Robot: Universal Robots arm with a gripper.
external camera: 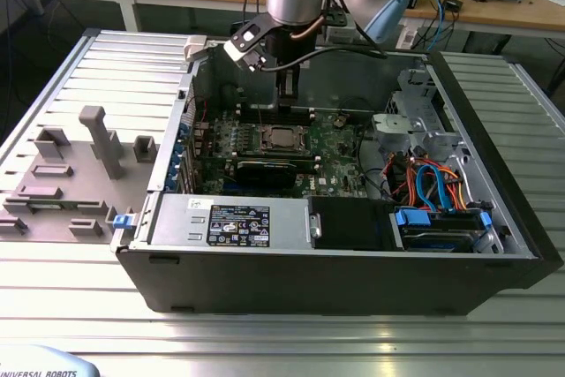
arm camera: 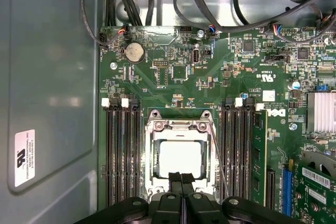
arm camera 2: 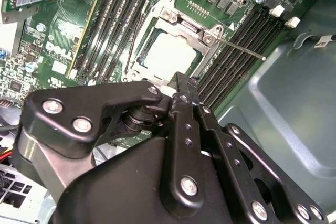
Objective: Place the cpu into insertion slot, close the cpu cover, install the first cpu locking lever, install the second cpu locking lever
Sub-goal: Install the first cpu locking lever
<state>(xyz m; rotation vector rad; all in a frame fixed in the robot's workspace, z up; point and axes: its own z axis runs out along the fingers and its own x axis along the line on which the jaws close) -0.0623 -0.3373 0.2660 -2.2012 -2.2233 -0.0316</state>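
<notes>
Hangs over the cpu, mid-frame in the exterior view, gripper pinched narrow, holding nothing. Likely thin, springy locking lever: push near tip.

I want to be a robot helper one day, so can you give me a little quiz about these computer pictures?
1. True or false: the cpu sits inside the window of the cpu cover.
2. The fingers are: A) wide open, B) shut together, C) holding a cable.
3. What colour is the circuit board?
Key: 1 true; 2 B; 3 green.
</notes>
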